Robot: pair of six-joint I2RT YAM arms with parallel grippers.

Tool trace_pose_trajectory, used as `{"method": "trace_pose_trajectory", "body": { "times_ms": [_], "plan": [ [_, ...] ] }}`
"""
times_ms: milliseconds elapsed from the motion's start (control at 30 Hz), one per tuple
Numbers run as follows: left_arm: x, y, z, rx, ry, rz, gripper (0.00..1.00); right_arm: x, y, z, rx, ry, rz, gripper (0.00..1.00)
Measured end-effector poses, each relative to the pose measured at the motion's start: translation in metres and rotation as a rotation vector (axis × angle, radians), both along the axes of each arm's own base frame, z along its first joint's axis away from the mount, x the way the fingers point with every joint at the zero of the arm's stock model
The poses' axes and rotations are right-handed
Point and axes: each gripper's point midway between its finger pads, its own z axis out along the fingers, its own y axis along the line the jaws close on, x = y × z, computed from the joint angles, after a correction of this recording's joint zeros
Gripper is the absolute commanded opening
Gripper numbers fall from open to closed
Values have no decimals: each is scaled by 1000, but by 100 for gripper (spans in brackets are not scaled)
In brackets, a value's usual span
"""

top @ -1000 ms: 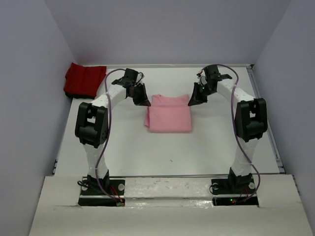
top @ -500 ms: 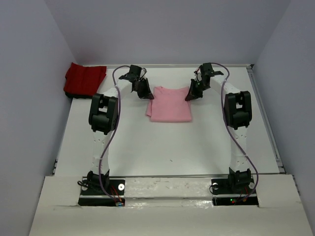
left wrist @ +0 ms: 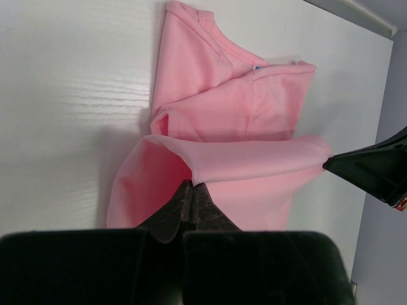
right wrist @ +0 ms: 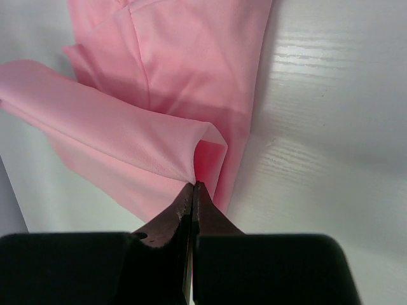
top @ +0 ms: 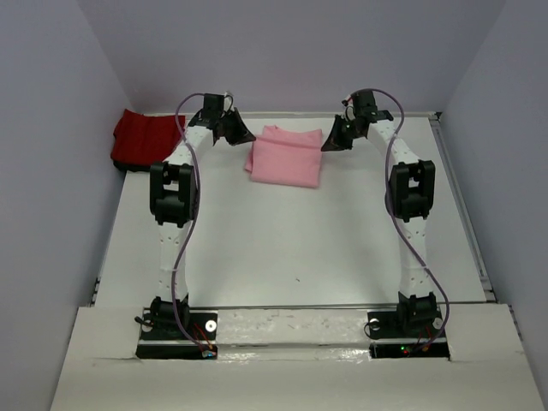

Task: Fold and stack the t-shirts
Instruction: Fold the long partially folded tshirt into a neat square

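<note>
No words or numbers can be read in any view. The pink t-shirt point(left wrist: 216, 95) has a tiny blue tag point(left wrist: 257, 67) at its collar. The tag is too small to tell if anything is written on it.
</note>
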Motion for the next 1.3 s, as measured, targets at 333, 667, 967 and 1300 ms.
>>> {"method": "trace_pose_trajectory", "body": {
  "times_ms": [333, 667, 967, 1300],
  "plan": [
    [12, -6, -64, -25, 76, 2, 0, 15, 2, -61, 38, 55, -15, 0],
    [38, -13, -56, -72, -4, 8, 0, 50, 6, -52, 69, -49, -50, 0],
    [24, -10, -75, -2, 53, -1, 0, 28, 3, -62, 53, -11, -37, 0],
    [-80, -12, -96, 128, 214, -80, 0, -51, 1, -64, 7, 123, 15, 0]
  ]
}}
